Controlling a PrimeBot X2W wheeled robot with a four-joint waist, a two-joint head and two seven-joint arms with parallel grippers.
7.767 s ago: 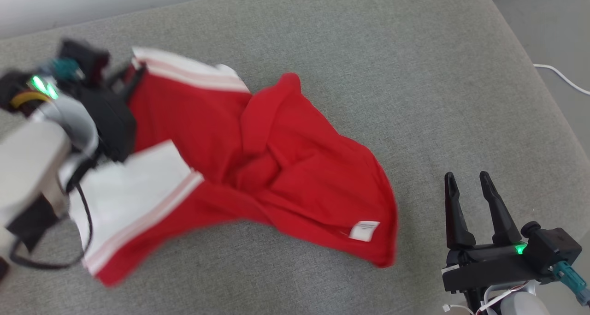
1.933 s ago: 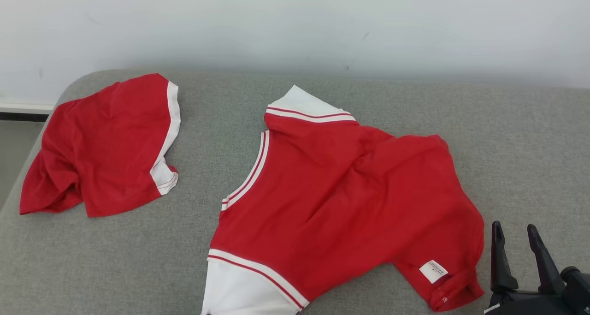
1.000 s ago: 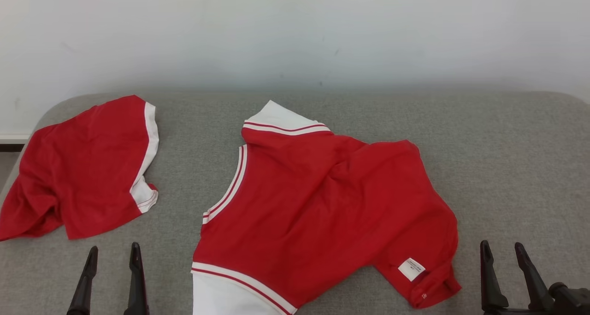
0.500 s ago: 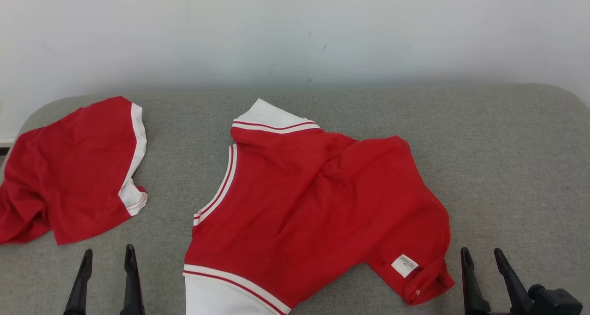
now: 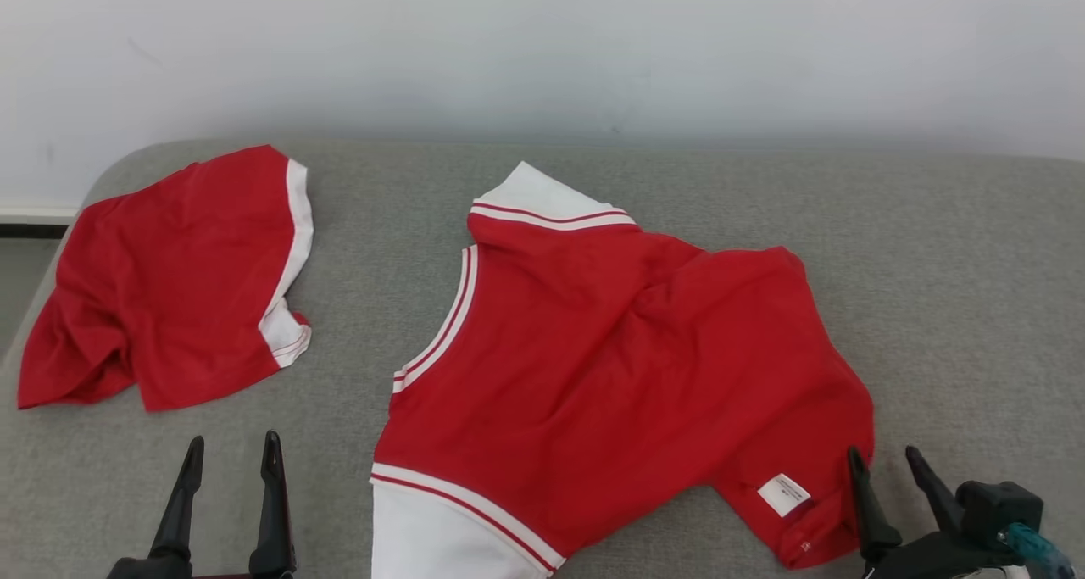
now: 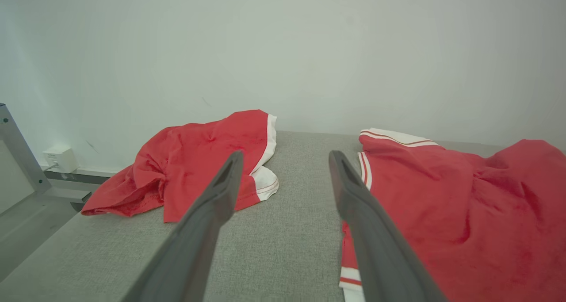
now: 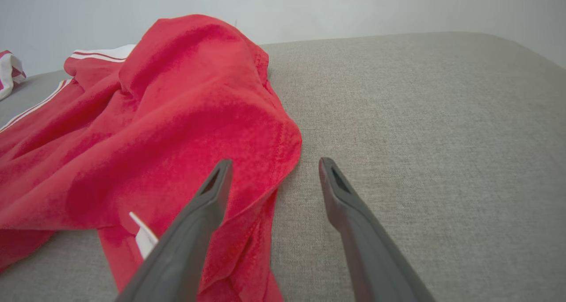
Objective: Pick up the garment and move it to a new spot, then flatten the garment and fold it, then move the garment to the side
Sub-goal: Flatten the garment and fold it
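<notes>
A red garment with white striped trim [image 5: 610, 367] lies spread but wrinkled in the middle of the grey cushion [image 5: 958, 291]; a white label [image 5: 782, 493] shows near its lower right corner. My right gripper [image 5: 883, 464] is open at that corner, its left finger over the red hem [image 7: 261, 213]. Near the front edge, my left gripper [image 5: 230, 450] is open and holds nothing, between the two garments [image 6: 283, 158]. The garment's left side [image 6: 442, 204] shows in the left wrist view.
A second red garment with white trim [image 5: 169, 282] lies crumpled at the cushion's far left edge [image 6: 194, 160]. A pale wall [image 5: 542, 45] rises behind the cushion. Bare grey fabric stretches to the right of the main garment [image 7: 420, 116].
The head camera has shifted, so the whole scene sits further right and a little higher. My right gripper now stands closer to the garment's lower right corner.
</notes>
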